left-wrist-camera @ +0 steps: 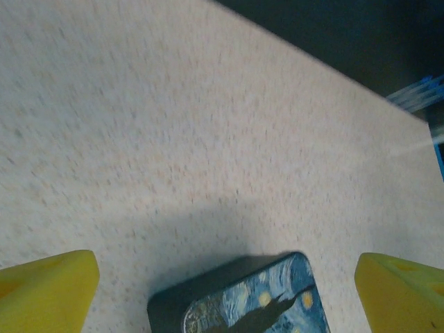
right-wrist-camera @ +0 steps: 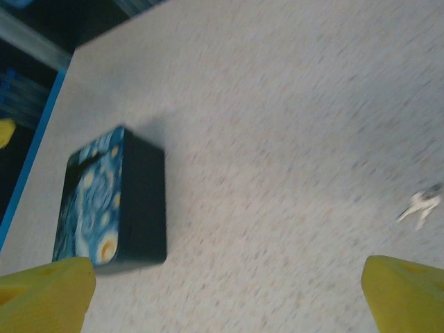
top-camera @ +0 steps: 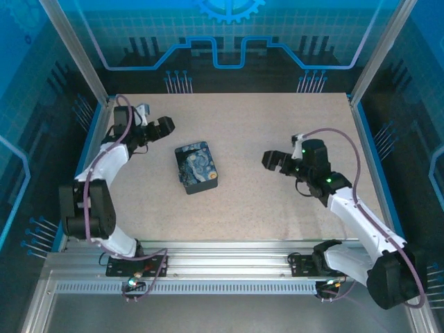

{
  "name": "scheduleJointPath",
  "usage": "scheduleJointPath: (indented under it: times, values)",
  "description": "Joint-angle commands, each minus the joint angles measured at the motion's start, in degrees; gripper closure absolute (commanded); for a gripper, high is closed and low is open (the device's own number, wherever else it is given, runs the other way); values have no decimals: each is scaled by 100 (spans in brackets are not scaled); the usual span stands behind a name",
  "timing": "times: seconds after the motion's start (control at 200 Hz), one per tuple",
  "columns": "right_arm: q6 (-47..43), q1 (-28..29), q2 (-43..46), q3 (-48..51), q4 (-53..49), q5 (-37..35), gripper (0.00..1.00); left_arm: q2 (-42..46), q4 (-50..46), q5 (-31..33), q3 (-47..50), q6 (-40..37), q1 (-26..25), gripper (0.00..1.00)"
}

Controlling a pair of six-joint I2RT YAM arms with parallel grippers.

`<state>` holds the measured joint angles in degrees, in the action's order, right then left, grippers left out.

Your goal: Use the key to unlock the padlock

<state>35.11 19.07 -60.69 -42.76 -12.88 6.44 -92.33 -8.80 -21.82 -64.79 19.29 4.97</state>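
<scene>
Where the two arms are bolted to the aluminium rail (top-camera: 229, 267) at the near edge, the count begins: arms, two; grippers, two; both empty. Right gripper (top-camera: 270, 161): jaws spread wide, nothing between its yellow fingertips (right-wrist-camera: 45, 288), held well above the table (top-camera: 277, 208) and turned toward the middle, probably so that its camera takes in both the tin (top-camera: 196, 168) and the key (right-wrist-camera: 419, 205). Key: one small pale metal item lying flat on the bare table, well apart from the tin, off to one side of the right gripper's line of sight; too blurred to say whether it is one key or several on a ring. Tin: one, rectangular, dark-sided, its lid printed with a swirling blue and yellow night sky. The lid is on, and the tin rests flat at mid-table between the two grippers, touched by neither. Left gripper (top-camera: 166, 128): farther back on the left, jaws likewise wide and holding nothing, pointed down at the tin's corner, seemingly poised to steady or open it. Padlock: whereabouts cannot be told; my guess is that the closed tin holds it. Beyond: one blue-lit panelled back wall (top-camera: 222, 41).
</scene>
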Motion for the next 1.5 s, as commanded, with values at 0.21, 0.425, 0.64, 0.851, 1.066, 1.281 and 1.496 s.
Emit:
scheduleJointPath:
  times: [0.21, 0.425, 0.64, 0.851, 1.066, 1.281, 1.496]
  values:
    - [812, 1266, -418, 274, -200, -128, 0, -1067, -1538, -868, -1043, -656, -448, 9]
    - [1300, 2007, -1011, 329, 217, -119, 0, -1468, -2220, -932, -1567, -1168, -656, 10]
    - [1667, 2609, -1874, 32, 787, 34, 0, -1579, -2444, -920, -1642, -1326, -791, 12]
    - [1890, 2886, -2677, -359, 1245, 362, 2, -1493, -2480, -899, -1439, -1304, -840, 16]
    - [2126, 2912, -3268, -657, 1807, 782, 10, -1253, -2414, -850, -1133, -1193, -910, 20]
    - [2272, 2859, -3806, -1116, 2047, 894, 19, -1144, -2517, -882, -1056, -1130, -919, 26]
    - [2588, 2598, -4100, -1242, 2183, 924, 31, -1023, -2616, -728, -1022, -1177, -914, 27]
